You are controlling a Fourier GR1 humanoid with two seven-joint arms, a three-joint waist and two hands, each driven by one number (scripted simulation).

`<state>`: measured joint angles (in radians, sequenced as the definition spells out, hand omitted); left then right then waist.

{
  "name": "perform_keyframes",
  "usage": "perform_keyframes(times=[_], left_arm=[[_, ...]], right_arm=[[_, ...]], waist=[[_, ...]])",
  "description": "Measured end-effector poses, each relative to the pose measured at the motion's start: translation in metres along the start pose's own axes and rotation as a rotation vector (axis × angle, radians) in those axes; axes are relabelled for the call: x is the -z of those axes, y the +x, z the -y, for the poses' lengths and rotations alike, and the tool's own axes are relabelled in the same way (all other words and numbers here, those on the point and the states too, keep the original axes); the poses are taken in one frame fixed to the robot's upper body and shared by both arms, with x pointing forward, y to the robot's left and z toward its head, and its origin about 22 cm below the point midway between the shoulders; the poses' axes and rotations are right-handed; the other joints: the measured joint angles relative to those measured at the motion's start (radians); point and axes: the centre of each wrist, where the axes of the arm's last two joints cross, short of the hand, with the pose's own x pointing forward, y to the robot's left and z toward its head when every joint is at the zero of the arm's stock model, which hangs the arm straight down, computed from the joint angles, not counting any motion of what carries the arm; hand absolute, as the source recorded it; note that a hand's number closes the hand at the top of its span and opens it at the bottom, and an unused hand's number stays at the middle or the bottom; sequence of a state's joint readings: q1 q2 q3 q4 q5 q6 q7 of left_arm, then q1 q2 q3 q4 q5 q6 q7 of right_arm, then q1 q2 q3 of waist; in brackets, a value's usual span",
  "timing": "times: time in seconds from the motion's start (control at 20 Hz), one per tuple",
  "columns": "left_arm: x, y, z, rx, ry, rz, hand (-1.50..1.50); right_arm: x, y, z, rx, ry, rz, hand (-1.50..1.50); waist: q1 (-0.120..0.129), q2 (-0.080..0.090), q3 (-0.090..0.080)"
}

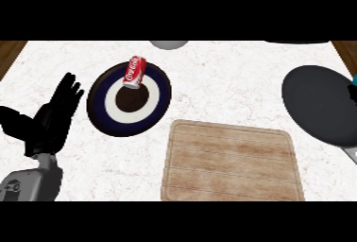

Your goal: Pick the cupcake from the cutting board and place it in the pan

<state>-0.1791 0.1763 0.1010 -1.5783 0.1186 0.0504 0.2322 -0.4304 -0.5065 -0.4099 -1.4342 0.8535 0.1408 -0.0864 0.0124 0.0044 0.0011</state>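
White marble counter [230, 90], wooden cutting board [232, 161]

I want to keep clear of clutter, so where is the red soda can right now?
In the head view the soda can lies on its side on the upper rim of the dark plate, left of centre, above the cutting board.

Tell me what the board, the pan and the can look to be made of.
Board: looks like pale wood, matt, with grain streaks and faint plank lines. Pan: dark grey, dull and even, probably coated metal, though the look leaves it open. Can: red with white lettering and a silvery end, likely thin painted metal; it lies on a dark plate.
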Motion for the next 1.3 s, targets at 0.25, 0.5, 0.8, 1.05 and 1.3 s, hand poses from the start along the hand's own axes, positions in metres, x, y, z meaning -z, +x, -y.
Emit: perform_keyframes(times=[0.25,0.5,0.8,1.05,1.3], left_arm=[[0.001,-0.002,0.008,-0.004,-0.005,-0.001,0.0],[0.003,0.0,0.002,-0.002,-0.01,0.003,0.0],[0.001,0.007,0.007,-0.004,-0.016,0.002,0.0],[0.0,0.002,0.012,-0.001,-0.023,0.005,0.0],[-0.001,0.0,0.01,-0.001,-0.018,0.006,0.0]], right_arm=[[0.013,-0.036,-0.035,0.039,0.048,0.033,1.5],[0.023,-0.053,-0.071,0.026,0.09,0.046,1.5],[0.02,-0.071,-0.097,0.066,0.189,-0.133,-1.5],[0.016,-0.089,-0.101,0.121,0.264,-0.179,-1.5],[0.009,-0.102,-0.099,0.28,0.193,-0.157,-1.5]], waist=[[0.008,0.003,0.0],[0.012,0.004,0.0],[0.021,0.006,0.001],[0.024,0.009,0.002],[0.018,0.009,0.002]])
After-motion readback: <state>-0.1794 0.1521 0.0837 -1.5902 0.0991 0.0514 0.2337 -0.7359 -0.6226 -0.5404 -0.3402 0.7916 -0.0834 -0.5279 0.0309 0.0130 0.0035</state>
